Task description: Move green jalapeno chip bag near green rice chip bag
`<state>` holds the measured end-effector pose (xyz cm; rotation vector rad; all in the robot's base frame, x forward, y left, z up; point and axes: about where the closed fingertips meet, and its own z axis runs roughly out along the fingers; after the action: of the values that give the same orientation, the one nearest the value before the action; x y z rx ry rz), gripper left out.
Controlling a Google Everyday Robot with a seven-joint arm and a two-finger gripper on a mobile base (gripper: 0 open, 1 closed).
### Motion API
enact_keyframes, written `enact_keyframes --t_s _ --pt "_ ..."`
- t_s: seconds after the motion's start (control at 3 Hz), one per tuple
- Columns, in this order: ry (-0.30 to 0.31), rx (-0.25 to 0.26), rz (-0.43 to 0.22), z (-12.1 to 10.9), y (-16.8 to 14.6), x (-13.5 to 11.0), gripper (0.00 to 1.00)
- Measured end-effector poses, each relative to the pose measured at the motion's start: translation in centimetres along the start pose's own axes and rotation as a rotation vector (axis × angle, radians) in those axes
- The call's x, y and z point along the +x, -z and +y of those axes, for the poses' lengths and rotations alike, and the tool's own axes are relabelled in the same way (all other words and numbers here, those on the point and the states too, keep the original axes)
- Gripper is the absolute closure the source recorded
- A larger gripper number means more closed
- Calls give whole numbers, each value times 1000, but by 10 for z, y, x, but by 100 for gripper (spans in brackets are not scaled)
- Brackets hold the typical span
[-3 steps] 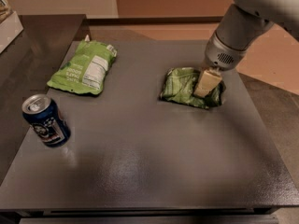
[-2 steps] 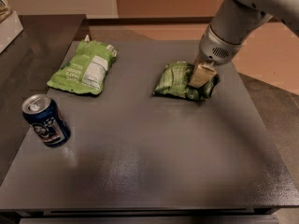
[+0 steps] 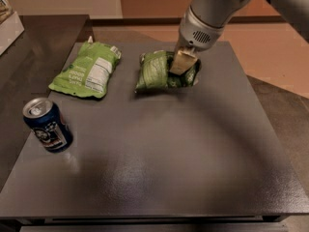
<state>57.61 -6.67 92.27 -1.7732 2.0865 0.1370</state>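
Note:
The green jalapeno chip bag (image 3: 157,71) is dark green and wrinkly, at the back middle of the dark table (image 3: 159,149). My gripper (image 3: 182,63) comes down from the upper right and is shut on the bag's right part, which is partly hidden behind the tan finger. The green rice chip bag (image 3: 87,70) is bright light green with a white label panel. It lies flat at the back left, a short gap left of the jalapeno bag.
A blue soda can (image 3: 47,124) stands upright near the table's left edge. A darker counter (image 3: 29,47) adjoins the table at the left. The floor (image 3: 275,57) lies beyond the right edge.
My gripper has moved left and toward the back with the jalapeno bag in it. The bag now lies much closer to the rice chip bag. The can and the rice bag have not moved.

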Motion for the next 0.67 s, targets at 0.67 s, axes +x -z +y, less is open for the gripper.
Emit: enact_keyframes --t_s 0.67 --pt "76 12 -54 5 -16 -77 91"
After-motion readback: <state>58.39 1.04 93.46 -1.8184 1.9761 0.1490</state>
